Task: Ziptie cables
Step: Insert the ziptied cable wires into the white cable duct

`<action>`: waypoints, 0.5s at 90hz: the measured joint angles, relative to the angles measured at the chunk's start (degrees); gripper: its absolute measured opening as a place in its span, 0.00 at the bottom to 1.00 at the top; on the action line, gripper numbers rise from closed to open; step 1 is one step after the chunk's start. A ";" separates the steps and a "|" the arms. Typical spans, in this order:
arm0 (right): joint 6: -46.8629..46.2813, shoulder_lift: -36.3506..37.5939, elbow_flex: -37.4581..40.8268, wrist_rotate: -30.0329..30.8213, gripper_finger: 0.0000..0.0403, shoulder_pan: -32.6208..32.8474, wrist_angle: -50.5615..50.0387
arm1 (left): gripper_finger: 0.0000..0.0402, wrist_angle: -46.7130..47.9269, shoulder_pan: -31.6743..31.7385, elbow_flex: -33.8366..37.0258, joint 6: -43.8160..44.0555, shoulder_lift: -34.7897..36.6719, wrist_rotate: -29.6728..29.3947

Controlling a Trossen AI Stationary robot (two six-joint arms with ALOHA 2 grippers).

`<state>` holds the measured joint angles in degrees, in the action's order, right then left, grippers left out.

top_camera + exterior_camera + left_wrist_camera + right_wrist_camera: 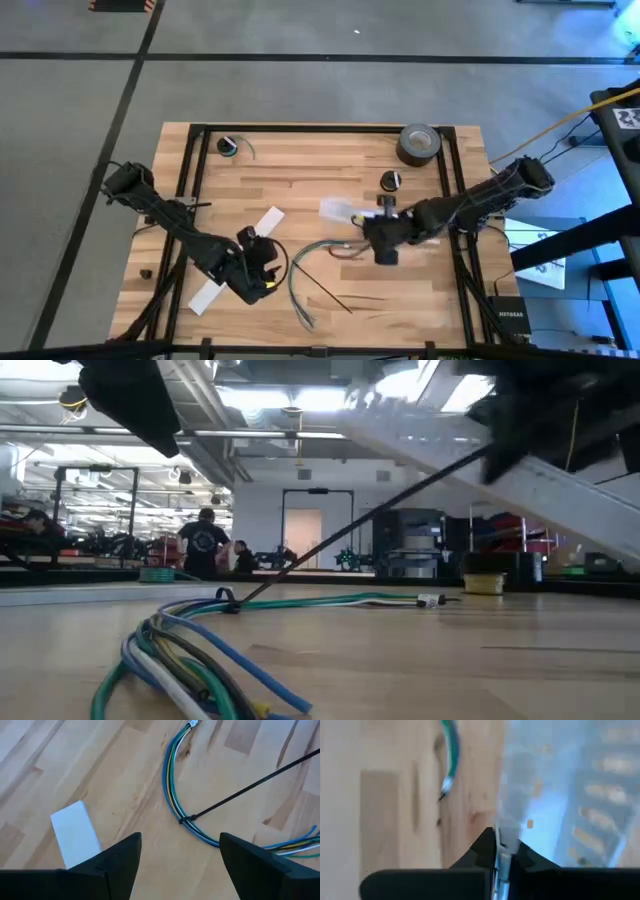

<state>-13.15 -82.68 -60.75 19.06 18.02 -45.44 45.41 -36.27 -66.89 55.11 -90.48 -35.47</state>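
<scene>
Thin black plastic ziptie (pixel 240 795) already looped round curved grey-green wire bundle (pixel 172 795).
Left gripper (pixel 180 857) wide, empty, above loop; right gripper (pixel 502 851) pinches white slotted plastic cable duct. Next, probably: cinch tail.

Grey concrete floor (pixel 300 90) with dark lines surrounds the wooden tabletop (pixel 320 160). Beyond its far edge, a bright hall holds ceiling lights (pixel 290 398), a pale doorway (pixel 304 538) and a standing person (pixel 204 542).
</scene>
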 joint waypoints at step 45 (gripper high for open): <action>13.39 -16.37 0.00 -8.51 0.00 -12.60 18.57 | 0.63 -0.24 0.00 -0.01 0.00 0.00 0.04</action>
<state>0.24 -99.05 -60.75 10.54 5.42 -26.87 45.17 -36.27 -66.90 55.11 -90.48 -35.43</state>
